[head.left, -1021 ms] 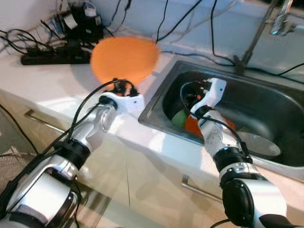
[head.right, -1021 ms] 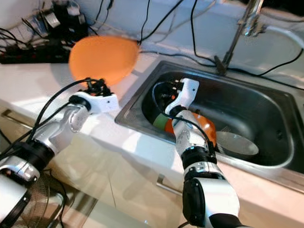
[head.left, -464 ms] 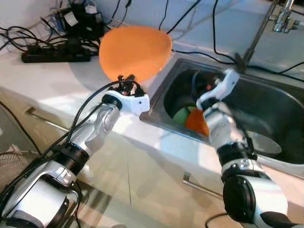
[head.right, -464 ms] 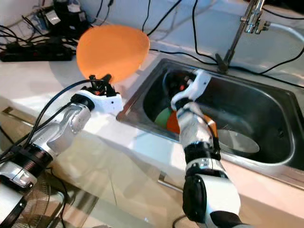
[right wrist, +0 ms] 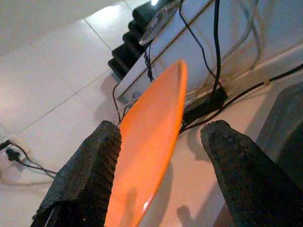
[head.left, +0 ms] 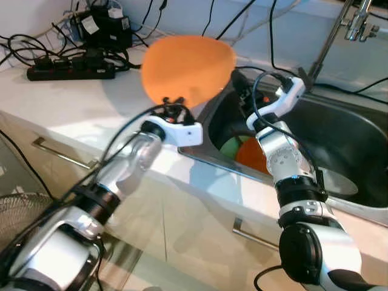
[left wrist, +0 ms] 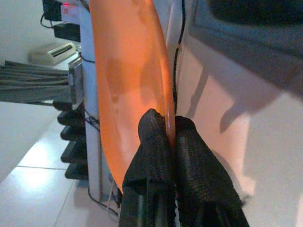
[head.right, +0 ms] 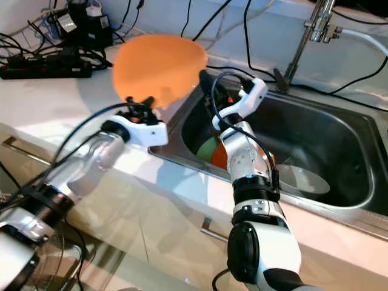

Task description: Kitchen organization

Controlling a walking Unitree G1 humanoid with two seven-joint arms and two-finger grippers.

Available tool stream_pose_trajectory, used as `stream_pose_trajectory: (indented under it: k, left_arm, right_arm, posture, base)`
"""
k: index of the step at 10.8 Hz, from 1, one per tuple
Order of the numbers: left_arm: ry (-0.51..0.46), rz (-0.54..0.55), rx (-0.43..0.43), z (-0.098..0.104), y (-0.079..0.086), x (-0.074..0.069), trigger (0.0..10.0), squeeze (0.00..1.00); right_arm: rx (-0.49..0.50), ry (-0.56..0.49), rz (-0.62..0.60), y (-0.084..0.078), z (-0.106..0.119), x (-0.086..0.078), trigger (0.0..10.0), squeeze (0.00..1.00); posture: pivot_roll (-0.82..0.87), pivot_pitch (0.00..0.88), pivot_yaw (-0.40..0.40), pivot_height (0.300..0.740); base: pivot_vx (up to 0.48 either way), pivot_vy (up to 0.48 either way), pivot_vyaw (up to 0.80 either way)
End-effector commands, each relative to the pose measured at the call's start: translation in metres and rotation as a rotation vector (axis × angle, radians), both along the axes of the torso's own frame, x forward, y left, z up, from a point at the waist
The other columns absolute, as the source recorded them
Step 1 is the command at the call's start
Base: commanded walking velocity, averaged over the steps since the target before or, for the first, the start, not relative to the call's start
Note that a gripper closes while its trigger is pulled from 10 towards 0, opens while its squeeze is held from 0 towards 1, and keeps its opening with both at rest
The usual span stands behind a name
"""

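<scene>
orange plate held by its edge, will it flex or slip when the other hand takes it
The orange plate probably stays stiff: pinched at its rim by the left hand, it shows no sag. Its glossy face looks slippery, so the open right hand straddling its edge should close firmly.

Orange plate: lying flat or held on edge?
Roughly flat. The left gripper pinches the orange plate by its rim, roughly level above the counter.
</scene>
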State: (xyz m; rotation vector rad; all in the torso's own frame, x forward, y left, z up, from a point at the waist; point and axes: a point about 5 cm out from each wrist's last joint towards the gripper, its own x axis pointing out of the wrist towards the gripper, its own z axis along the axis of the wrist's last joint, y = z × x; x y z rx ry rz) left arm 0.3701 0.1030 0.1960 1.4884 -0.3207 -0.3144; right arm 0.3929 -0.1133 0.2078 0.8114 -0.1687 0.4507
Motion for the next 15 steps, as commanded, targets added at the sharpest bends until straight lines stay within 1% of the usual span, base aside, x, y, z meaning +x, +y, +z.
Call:
stream_pose_trajectory:
  k: [1,2,9,15]
  left_arm:
    - [-0.055,-0.049,-0.006,0.014,-0.012,-0.003,10.0,0.0]
    - [-0.059,-0.068,-0.012,0.016,-0.018,-0.004,10.0,0.0]
    - [-0.078,-0.091,-0.028,0.022,-0.025,-0.006,10.0,0.0]
    - [-0.072,-0.15,-0.041,0.02,-0.033,-0.011,10.0,0.0]
  right_arm:
    - [0.013,-0.011,0.01,-0.001,0.003,-0.001,10.0,0.0]
    - [0.017,-0.006,0.024,0.0,0.003,-0.003,10.0,0.0]
    - [0.005,0.02,0.02,-0.001,-0.001,-0.003,10.0,0.0]
    - [0.005,0.029,0.024,0.001,0.0,-0.002,10.0,0.0]
  posture:
    - [0.25,0.0,-0.039,0.74]
    - [0.25,0.0,-0.036,0.74]
    - [0.25,0.004,-0.044,0.74]
    - [0.25,0.015,-0.051,0.74]
  base:
    - [0.0,0.0,0.0]
    - [0.0,0.0,0.0]
    - [0.0,0.0,0.0]
    - [0.0,0.0,0.0]
